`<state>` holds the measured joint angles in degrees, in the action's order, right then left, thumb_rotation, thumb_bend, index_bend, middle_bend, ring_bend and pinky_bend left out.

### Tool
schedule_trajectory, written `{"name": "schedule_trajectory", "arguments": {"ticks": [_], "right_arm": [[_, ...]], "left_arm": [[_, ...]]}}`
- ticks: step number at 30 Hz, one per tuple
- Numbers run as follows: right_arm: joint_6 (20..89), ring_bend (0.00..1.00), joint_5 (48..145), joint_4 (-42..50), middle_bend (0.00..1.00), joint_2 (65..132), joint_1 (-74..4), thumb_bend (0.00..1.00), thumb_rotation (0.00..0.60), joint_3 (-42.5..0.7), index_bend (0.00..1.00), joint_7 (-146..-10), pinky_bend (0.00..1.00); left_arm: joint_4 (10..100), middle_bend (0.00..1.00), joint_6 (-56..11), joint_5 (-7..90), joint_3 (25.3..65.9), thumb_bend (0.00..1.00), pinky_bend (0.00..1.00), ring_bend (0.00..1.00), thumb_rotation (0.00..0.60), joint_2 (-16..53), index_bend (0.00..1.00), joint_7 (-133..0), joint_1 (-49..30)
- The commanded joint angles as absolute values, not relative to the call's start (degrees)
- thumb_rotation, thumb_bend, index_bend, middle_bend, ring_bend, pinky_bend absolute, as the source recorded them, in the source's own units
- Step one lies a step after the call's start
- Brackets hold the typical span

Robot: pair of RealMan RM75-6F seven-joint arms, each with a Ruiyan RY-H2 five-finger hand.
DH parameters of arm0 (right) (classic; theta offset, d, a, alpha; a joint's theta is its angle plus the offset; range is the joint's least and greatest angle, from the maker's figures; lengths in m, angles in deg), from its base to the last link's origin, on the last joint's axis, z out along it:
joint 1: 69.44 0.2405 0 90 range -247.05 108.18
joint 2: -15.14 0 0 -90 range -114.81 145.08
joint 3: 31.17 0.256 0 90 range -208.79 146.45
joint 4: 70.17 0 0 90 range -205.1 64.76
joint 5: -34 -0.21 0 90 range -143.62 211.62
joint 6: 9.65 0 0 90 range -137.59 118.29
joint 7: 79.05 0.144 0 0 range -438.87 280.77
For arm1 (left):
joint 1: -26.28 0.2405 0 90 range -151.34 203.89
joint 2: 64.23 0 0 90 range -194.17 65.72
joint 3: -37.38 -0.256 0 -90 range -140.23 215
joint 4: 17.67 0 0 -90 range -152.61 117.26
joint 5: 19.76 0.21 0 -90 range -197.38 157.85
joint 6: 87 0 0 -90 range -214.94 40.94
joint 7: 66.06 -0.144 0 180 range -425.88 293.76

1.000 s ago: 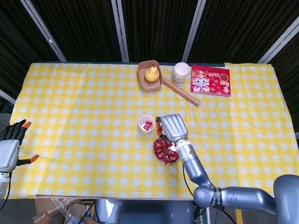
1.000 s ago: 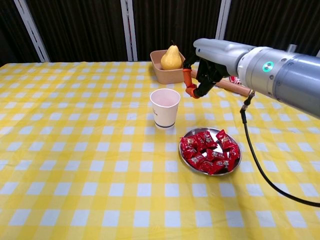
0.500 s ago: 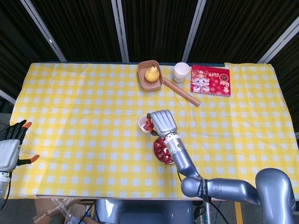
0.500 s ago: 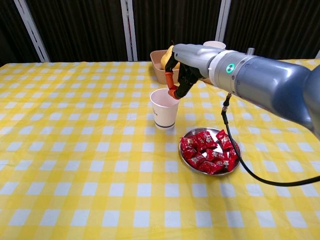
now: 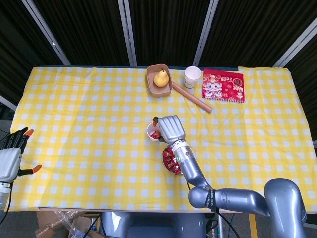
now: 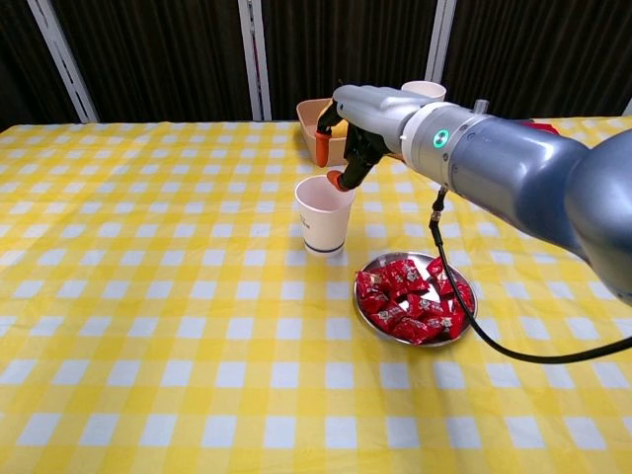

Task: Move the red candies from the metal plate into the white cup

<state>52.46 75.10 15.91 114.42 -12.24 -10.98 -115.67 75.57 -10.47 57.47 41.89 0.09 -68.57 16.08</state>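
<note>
The white cup (image 5: 151, 131) (image 6: 324, 215) stands mid-table, with something red inside it in the head view. Just right of it, the metal plate (image 5: 165, 159) (image 6: 472, 297) carries a heap of red candies (image 5: 172, 157) (image 6: 410, 296). My right hand (image 5: 169, 128) (image 6: 353, 136) hovers over the cup's right rim, its orange-tipped fingers (image 6: 322, 148) spread apart above the mouth. No candy shows between them. My left hand (image 5: 12, 153) stays off the table's front left corner, fingers apart and holding nothing.
At the back stand a tan box with a pear (image 5: 159, 79) (image 6: 338, 117), a second paper cup (image 5: 192, 76) (image 6: 423, 89), a brown tube (image 5: 192, 97) and a red booklet (image 5: 223, 85). My right forearm (image 5: 190, 168) crosses over the plate.
My right hand travelled left from above the plate's far edge to over the cup. Its fingers, pinched together half a second ago, now stand apart. The left hand has not moved.
</note>
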Motion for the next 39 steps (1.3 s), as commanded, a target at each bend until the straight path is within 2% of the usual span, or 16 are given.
{"name": "schedule_trajectory", "arguments": {"ticks": [1, 10, 15, 20, 39], "right_arm": [[54.4, 0.97, 76.4, 19.6, 0.94, 112.7, -13.9, 0.47, 0.600, -12.4, 0.46, -115.7, 1.00], [59.8, 0.97, 78.3, 29.3, 0.94, 107.7, -19.4, 0.42, 0.600, -19.2, 0.44, -118.6, 1.00], [60.5, 0.97, 78.1, 30.5, 0.94, 107.0, -21.9, 0.39, 0.600, -23.1, 0.44, -119.4, 1.00], [60.1, 0.97, 78.5, 30.3, 0.94, 108.1, -23.3, 0.39, 0.600, -25.0, 0.44, -118.8, 1.00], [55.8, 0.97, 76.9, 21.8, 0.94, 114.4, -23.3, 0.39, 0.600, -22.6, 0.41, -117.1, 1.00]], "left_arm": [[75.5, 0.00, -10.4, 57.5, 41.9, 0.00, 0.00, 0.00, 0.600, 0.1, 0.05, -68.6, 16.1], [75.6, 0.00, -9.8, 57.9, 41.8, 0.00, 0.00, 0.00, 0.600, 0.2, 0.05, -69.0, 16.3], [75.6, 0.00, -9.5, 58.0, 41.8, 0.00, 0.00, 0.00, 0.600, 0.4, 0.05, -69.1, 16.4], [75.6, 0.00, -9.2, 58.3, 41.7, 0.00, 0.00, 0.00, 0.600, 0.5, 0.05, -69.3, 16.4], [75.5, 0.00, -9.6, 57.9, 41.8, 0.00, 0.00, 0.00, 0.600, 0.4, 0.05, -68.9, 16.4]]}}
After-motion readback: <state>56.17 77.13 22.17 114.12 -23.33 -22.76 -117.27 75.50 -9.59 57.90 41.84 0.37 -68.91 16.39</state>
